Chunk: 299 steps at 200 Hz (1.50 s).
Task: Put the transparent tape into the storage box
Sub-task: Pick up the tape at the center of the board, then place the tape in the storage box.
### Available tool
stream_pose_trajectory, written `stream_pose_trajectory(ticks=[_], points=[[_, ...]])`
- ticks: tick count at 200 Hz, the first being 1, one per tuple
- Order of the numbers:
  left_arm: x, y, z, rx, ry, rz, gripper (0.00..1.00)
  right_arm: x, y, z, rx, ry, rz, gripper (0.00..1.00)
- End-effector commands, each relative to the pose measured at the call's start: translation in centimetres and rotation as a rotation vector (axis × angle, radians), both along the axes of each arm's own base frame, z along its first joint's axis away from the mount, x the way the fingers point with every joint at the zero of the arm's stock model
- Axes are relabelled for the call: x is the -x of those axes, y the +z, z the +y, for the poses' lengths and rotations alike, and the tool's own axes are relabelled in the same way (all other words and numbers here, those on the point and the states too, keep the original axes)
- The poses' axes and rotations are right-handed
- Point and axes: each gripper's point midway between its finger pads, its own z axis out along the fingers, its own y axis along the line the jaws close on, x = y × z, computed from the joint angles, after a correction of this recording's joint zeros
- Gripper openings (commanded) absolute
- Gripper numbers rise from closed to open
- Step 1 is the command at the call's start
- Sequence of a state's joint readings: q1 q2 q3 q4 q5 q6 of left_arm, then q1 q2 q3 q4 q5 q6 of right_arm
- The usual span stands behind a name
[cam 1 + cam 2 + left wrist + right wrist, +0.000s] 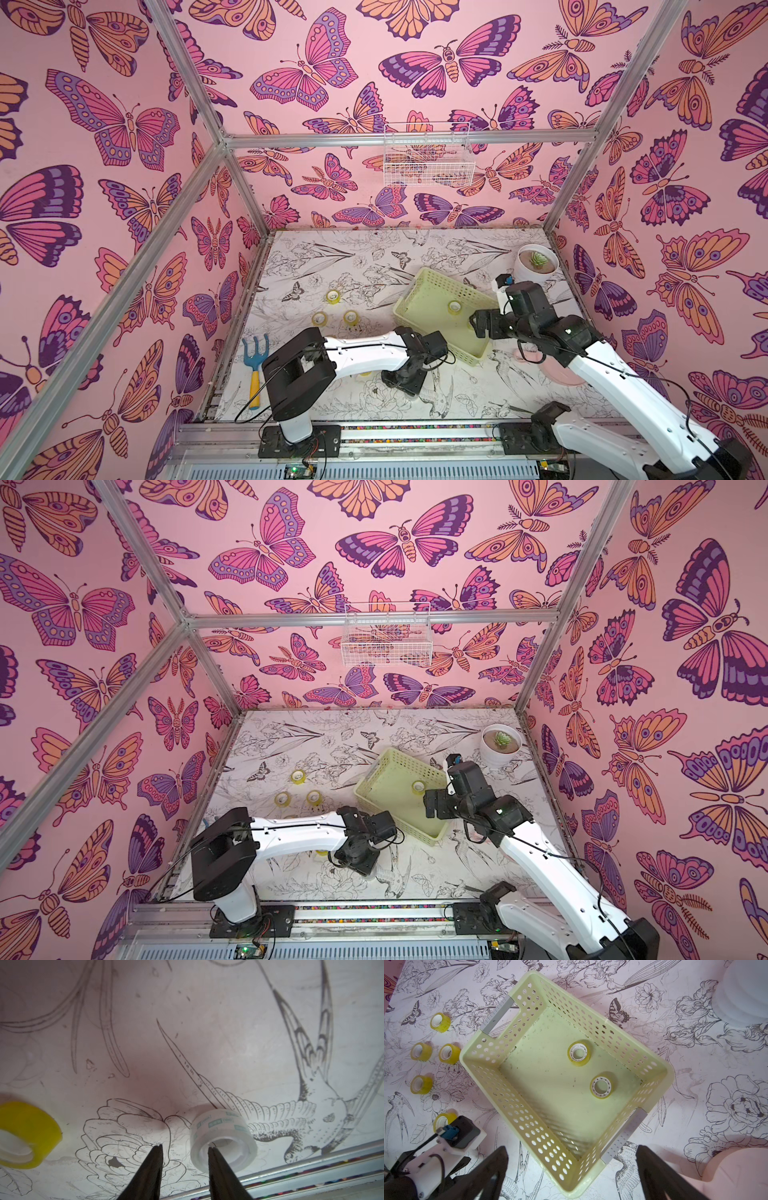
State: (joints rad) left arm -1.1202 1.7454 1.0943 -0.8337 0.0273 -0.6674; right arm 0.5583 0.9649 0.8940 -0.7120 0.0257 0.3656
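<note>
In both top views we see the shallow pale yellow-green perforated plastic storage box point(428, 320) on the flower-printed white table point(374, 266), with two yellowish transparent tape rolls point(454, 306) inside and five more outside, some hidden by our arms. In the left wrist view our left gripper point(185, 1147) stands parted, holding nothing, one fingertip point(216, 1159) before the core of a clear transparent tape roll point(223, 1138) on the table. In the right wrist view our right gripper point(572, 1147) gapes empty over the box; two rolls lie inside.
</note>
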Motion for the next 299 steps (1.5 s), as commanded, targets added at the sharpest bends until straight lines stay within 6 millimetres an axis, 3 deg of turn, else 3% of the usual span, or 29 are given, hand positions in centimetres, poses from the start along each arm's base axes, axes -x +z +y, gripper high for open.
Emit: stream_pose_trajectory(ticks=[1,29,61,94,125,169,201,244,299], points=[[0.6,-1.0,0.2,-0.01,0.009,0.024,0.41,0.5,0.1,-0.4,0.008,-0.01,0.005,0.99],[0.4,-1.8,0.2,-0.025,0.008,0.025,0.39,0.5,0.1,-0.4,0.005,-0.012,0.006,0.99],[0.4,-1.9,0.0,-0.027,0.011,0.02,0.22,0.7,0.2,-0.5,0.005,-0.016,0.009,0.99],[-0.1,0.0,0.5,-0.002,0.025,-0.012,0.04,0.7,0.2,-0.7,0.01,-0.02,0.005,0.99],[-1.5,3.3,1.4,0.014,0.043,-0.041,0.03,0.6,0.3,-0.9,0.015,-0.031,-0.001,0.99],[-6.3,8.9,1.4,0.117,0.118,-0.09,0.03,0.6,0.4,-1.3,0.011,-0.06,-0.01,0.99],[-10.7,11.2,0.9,0.152,0.154,-0.144,0.03,0.7,0.5,-1.7,0.0,-0.086,-0.018,0.99],[-16.9,11.2,-1.2,0.167,0.153,-0.169,0.0,0.6,0.6,-2.3,-0.045,-0.158,-0.064,0.99],[-22.9,8.4,-4.9,0.161,0.129,-0.191,0.01,0.9,0.1,-2.0,-0.083,-0.172,-0.032,0.99]])
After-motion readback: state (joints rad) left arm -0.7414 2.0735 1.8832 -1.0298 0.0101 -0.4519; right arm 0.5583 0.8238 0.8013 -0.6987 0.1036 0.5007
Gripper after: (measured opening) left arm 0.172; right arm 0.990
